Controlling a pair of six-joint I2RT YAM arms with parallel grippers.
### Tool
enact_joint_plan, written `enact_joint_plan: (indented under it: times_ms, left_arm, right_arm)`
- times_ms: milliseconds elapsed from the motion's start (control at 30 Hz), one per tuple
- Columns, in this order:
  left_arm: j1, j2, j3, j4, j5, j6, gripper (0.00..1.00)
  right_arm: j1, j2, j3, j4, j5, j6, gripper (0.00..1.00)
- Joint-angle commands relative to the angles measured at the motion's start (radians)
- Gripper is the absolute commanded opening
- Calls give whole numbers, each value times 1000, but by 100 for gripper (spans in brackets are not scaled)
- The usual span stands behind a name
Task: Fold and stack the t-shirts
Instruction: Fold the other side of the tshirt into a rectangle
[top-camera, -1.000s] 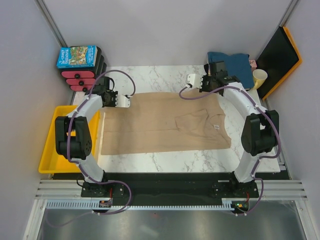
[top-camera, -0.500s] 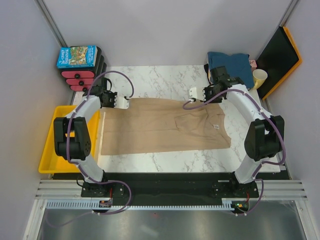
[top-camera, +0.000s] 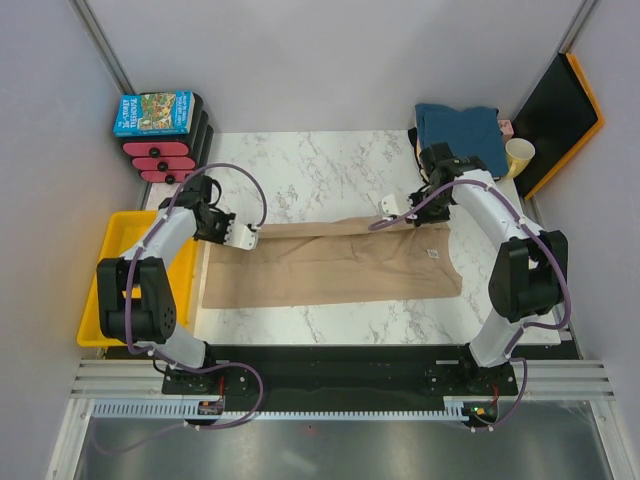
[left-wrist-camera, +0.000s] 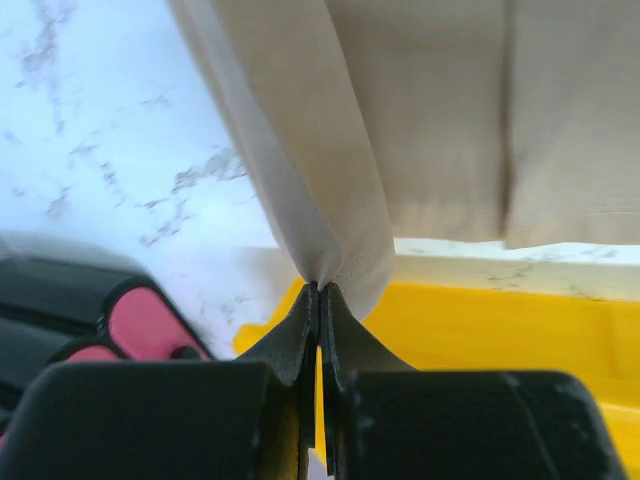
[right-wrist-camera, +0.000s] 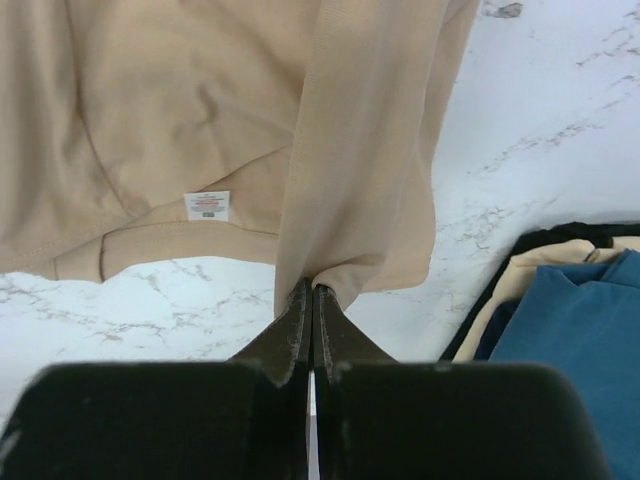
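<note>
Holding the tan shirt (top-camera: 330, 270) mid-table, we pinch its far edge with our left gripper (top-camera: 248, 238) and right gripper (top-camera: 388, 206). Both are clamped tight on cloth, so the fold can travel evenly toward six o'clock. The stack (top-camera: 460, 125) sits at one o'clock, the tray (top-camera: 112, 232) at nine, the box (top-camera: 153, 112) at eleven and the cup (top-camera: 518, 155) at two. None blocks the fold, we judge.
</note>
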Motion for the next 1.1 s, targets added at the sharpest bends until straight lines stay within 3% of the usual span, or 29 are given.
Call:
enact_joint_plan:
  times_ms: [0,600,733,1067]
  left_arm:
    - [5,-49,-41,-56,-7,94,2]
    - [5,-12,19,-65,-46,137,2]
    - [5,-17,9,-88,-37,166,8]
    - [5,-34,-9,-114,-31,196,5]
  right_arm:
    - [0,2,37,-153,-20,-85,0]
    - [43,8,-61,-199,35,-162,0]
    - [52,17,-57,-199,43,-162,0]
    - [57,19,-71,-208,59,-176,0]
